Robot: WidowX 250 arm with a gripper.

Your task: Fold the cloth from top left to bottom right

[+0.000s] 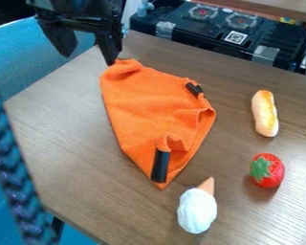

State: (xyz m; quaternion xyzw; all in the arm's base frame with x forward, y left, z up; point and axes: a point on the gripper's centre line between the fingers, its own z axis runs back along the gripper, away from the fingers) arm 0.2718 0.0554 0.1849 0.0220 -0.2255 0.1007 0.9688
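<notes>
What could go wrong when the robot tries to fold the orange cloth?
The open tool has just one finger close to the top corner of the orange cloth, so it might close beside the cloth and miss it. The cloth is already bunched up near the lower black piece, so the fold could come out lumpy. The toy ice cream sits just past the bottom corner, so the cloth might bump it if pulled too far.

The far edge truncates the black robot arm point(82, 8). The left edge truncates the blurred, blue braided cord point(12, 167). Folds conceal part of the orange fabric cloth point(143, 105).
</notes>
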